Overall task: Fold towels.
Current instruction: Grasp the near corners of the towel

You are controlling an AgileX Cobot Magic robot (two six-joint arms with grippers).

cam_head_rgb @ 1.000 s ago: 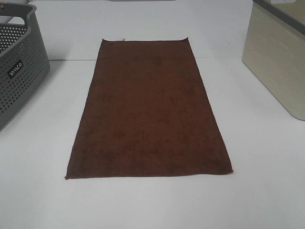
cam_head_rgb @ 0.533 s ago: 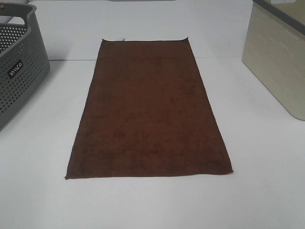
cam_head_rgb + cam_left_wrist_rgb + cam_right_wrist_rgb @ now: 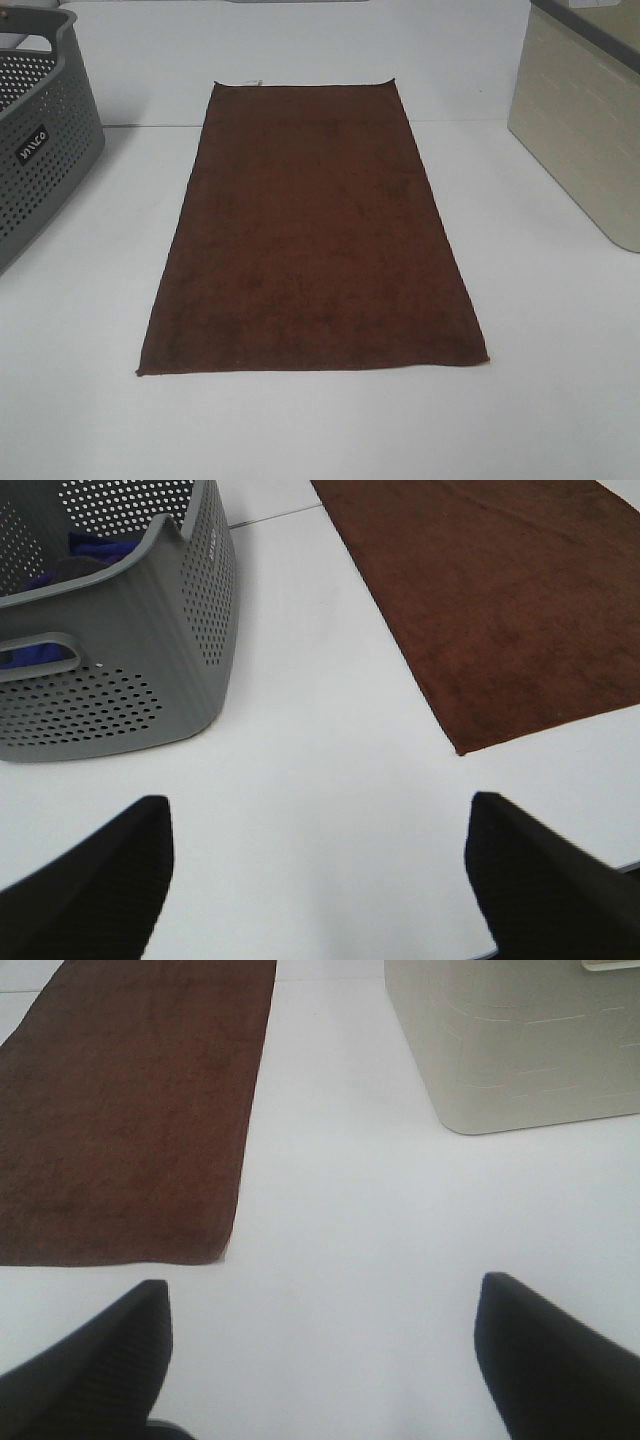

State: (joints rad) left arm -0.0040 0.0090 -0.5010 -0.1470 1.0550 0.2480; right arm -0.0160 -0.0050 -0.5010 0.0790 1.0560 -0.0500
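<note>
towel (image 3: 312, 230): dark brown, flat and unfolded on the white tabletop (image 3: 560, 400), between grey basket (image 3: 40, 130) and beige bin (image 3: 580, 120)
left claw (image 3: 320, 870): wide, empty, near one towel corner
right claw (image 3: 320, 1350): wide, empty, beside the other near corner
step: pre-grasp, no fold made
next: likely pinch both near corners, carry toward far hem; tag (image 3: 250, 82) barely legible
</note>
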